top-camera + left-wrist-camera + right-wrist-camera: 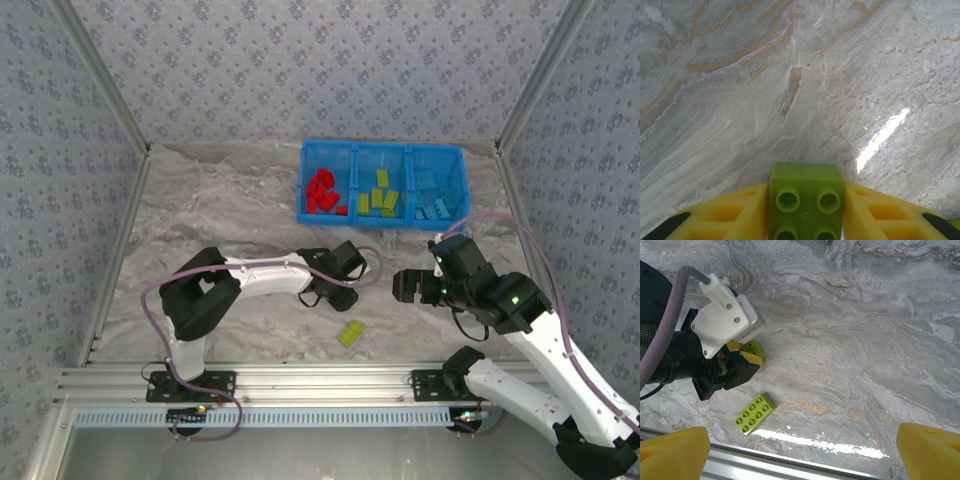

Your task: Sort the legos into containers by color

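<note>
A lime green lego (807, 200) sits squeezed between the yellow fingers of my left gripper (807, 194), which is shut on it just above the table. From the right wrist view the same left gripper (743, 354) shows the lego (755, 347) poking out at its tip. A second, longer lime green lego (349, 333) (755, 413) lies flat near the front rail. My right gripper (405, 287) (801, 440) hovers open with nothing in it, right of the left gripper. The blue bin (384, 146) holds red legos (323, 192) left, green ones (378, 195) in the middle, light blue ones (432, 195) right.
A metal rail (330, 380) runs along the table's near edge, close to the loose green lego. Patterned walls close in the table on the left, back and right. The bin stands at the back, right of centre.
</note>
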`<state>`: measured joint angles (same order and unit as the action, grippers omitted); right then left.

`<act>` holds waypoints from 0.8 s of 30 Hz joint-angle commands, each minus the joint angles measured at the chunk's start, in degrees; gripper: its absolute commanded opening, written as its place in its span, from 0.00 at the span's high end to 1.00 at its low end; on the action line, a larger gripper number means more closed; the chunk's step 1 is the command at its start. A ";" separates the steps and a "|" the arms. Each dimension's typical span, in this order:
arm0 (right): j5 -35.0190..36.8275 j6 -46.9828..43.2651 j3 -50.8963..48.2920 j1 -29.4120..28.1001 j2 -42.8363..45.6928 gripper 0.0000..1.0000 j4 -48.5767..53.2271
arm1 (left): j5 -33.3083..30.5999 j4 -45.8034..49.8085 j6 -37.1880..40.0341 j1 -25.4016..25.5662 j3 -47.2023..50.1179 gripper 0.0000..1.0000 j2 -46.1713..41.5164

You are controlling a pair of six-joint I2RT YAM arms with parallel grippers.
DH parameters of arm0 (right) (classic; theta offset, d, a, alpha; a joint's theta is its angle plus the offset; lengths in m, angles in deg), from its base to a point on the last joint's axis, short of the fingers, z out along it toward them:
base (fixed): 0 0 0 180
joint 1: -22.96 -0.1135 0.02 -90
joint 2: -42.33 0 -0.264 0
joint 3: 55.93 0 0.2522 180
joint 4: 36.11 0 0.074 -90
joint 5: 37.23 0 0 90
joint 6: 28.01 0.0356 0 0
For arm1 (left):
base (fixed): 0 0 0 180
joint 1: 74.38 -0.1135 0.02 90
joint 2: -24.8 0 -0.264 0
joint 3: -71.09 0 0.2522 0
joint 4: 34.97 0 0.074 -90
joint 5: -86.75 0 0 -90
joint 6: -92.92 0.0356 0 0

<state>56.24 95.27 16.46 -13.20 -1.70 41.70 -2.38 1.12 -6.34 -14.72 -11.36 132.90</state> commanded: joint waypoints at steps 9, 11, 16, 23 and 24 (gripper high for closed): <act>1.71 2.00 1.12 -0.40 1.85 0.01 -2.31 | -5.64 -5.34 2.87 -0.97 -9.43 0.61 -6.89; 2.87 2.32 1.22 -0.37 3.10 0.01 -2.57 | -7.75 -4.62 4.28 -2.42 -15.16 0.61 -3.98; 4.75 4.51 1.10 -0.40 5.67 0.00 -1.71 | -9.32 -0.40 4.44 -6.53 -32.14 0.62 6.54; 4.64 5.78 1.35 -0.36 7.83 0.00 0.19 | -7.98 6.43 6.85 -10.27 -59.12 0.62 24.77; 4.65 5.98 1.20 -0.35 8.21 0.00 0.19 | -7.56 7.80 6.74 -10.72 -62.70 0.62 27.13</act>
<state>59.58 99.38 16.54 -13.20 5.30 39.98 -10.34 2.95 -1.16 -24.97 -66.11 155.32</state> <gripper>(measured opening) 0.999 0.383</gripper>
